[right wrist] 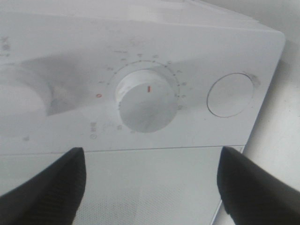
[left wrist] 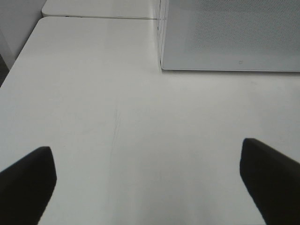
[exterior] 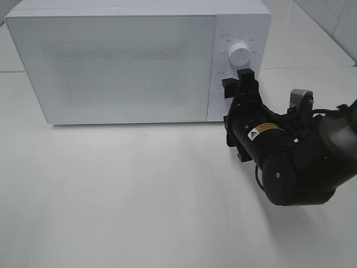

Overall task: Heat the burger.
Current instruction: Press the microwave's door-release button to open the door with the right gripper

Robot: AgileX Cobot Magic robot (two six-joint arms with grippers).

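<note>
Altogether one microwave [exterior: 122, 61], two dials [right wrist: 147, 101], one round button [right wrist: 230, 94]; left gripper [left wrist: 145, 154] and right gripper [right wrist: 150, 161] both wide apart.

Microwave oven [exterior: 128, 17]: smooth white casing with a satin sheen. Its door [exterior: 120, 67] is glossy and carries a fine dotted screen pattern. Timer knob [right wrist: 147, 101] and round button [right wrist: 230, 94]: smooth, matt white plastic. Worktop [exterior: 139, 195]: white, smooth, faintly reflective. Right arm housing [exterior: 295, 167]: black, semi-gloss plastic. Right hand [right wrist: 150, 187]: fingers [right wrist: 47, 190] black, matt, finely dimpled.
</note>
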